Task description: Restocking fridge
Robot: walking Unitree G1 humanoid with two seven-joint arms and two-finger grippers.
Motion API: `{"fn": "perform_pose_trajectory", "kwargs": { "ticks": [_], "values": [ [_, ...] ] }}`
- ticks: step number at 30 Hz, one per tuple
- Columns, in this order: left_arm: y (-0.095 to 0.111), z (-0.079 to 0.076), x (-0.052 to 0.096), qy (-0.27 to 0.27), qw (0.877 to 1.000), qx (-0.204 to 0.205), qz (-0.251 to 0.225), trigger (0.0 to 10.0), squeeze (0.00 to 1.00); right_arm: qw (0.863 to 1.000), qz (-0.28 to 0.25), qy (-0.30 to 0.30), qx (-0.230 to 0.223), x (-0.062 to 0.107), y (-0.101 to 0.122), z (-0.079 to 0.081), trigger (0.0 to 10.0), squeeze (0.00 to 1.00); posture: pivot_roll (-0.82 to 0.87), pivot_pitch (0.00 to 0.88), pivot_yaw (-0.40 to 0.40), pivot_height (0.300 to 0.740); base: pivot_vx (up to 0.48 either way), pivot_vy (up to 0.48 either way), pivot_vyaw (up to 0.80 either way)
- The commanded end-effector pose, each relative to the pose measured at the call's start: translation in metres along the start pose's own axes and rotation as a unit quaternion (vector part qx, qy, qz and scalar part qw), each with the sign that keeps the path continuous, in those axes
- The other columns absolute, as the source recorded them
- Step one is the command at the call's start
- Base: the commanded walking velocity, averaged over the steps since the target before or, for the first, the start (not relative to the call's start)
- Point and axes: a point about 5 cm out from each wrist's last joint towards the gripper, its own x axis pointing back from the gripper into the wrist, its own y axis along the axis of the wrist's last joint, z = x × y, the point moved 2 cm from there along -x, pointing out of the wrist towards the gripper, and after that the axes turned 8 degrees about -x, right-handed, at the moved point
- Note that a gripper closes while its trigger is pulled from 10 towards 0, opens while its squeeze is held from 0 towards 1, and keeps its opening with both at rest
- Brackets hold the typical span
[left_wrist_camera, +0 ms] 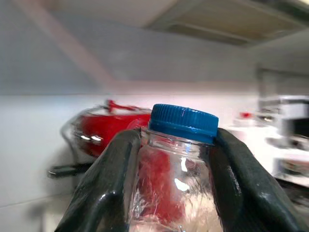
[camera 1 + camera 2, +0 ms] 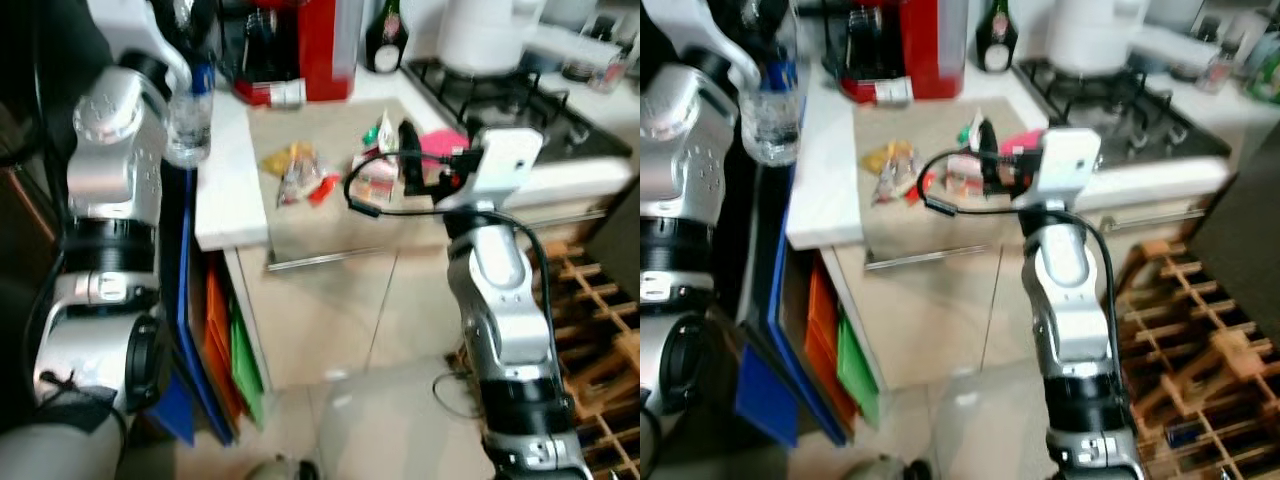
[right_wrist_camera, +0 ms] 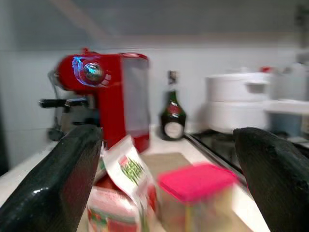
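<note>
I have left gripper [image 1: 176,193] clamped on bottle [image 1: 179,159] neck under cap; clear plastic, light, slippery. Right gripper [image 3: 166,179] spread, pink-lidded tub [image 3: 195,193] ahead between fingers.

- Clear bottle [image 1: 178,188] with a ribbed blue cap [image 1: 184,122], gripped between the left gripper's [image 1: 176,193] glossy black fingers [image 1: 108,183].
- Red coffee machine [image 3: 104,99] with chrome parts, beyond the right gripper's [image 3: 166,183] spread black fingers.
- Pink-lidded box [image 3: 195,188] between those fingers.
- White packet [image 3: 128,169] printed green and red beside it.
- Dark green bottle [image 3: 172,116]; white pot [image 3: 236,99].
</note>
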Motion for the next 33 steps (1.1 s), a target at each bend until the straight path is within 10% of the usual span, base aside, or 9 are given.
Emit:
{"fn": "perform_pose_trajectory", "kwargs": {
  "ticks": [1, 16, 20, 33],
  "values": [
    [0.007, -0.001, 0.0, -0.001, 1.0, -0.008, -0.014, 10.0, 0.0, 1.0, -0.008, 0.007, 0.002, -0.002, 0.005, 0.002, 10.0, 0.27, 0.02, 0.0, 0.049, 0.74, 0.0, 0.0, 0.0],
    [-0.03, -0.036, 0.037, -0.005, 0.999, 0.012, 0.042, 10.0, 0.0, 1.0, 0.01, -0.004, -0.008, 0.002, -0.002, -0.001, 10.0, 0.27, 0.02, 0.0, 0.047, 0.74, -0.144, 0.0, 0.0],
    [-0.067, -0.066, 0.067, -0.01, 0.991, 0.071, 0.116, 10.0, 0.0, 0.993, 0.094, -0.076, -0.008, 0.004, -0.032, -0.031, 10.0, 0.26, 0.03, 0.0, 0.041, 0.74, -0.393, 0.0, 0.0],
    [-0.081, -0.079, 0.082, -0.001, 0.985, 0.083, 0.152, 10.0, 0.0, 0.991, 0.114, -0.076, -0.001, 0.005, -0.04, -0.034, 10.0, 0.29, 0.02, 0.0, 0.04, 0.74, -0.213, 0.0, 0.72]
  ]
}}
